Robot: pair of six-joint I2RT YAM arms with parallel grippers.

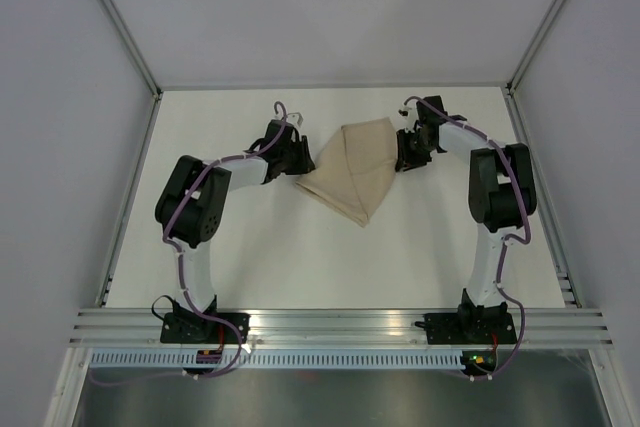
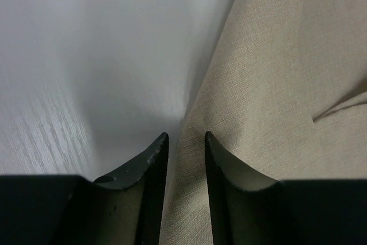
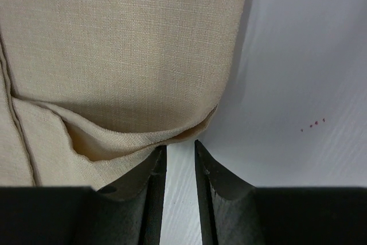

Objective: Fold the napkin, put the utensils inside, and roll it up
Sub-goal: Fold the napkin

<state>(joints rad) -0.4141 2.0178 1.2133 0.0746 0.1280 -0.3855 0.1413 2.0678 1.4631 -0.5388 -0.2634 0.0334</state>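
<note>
Here, the left gripper [image 2: 186, 136] sits at the napkin's [image 1: 355, 172] left edge, jaws narrowly parted, cloth showing in the gap. The napkin lies folded on the table [image 1: 250, 247], tapering to a point. At its right edge the right gripper [image 3: 180, 143] is narrowly parted too, holding nothing, with bare table between its fingers [image 3: 217, 190].

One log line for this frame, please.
napkin: folded over, mid-table | left gripper: at napkin's left edge, grip unclear | right gripper: narrowly open at right edge | utensils: not visible
</note>
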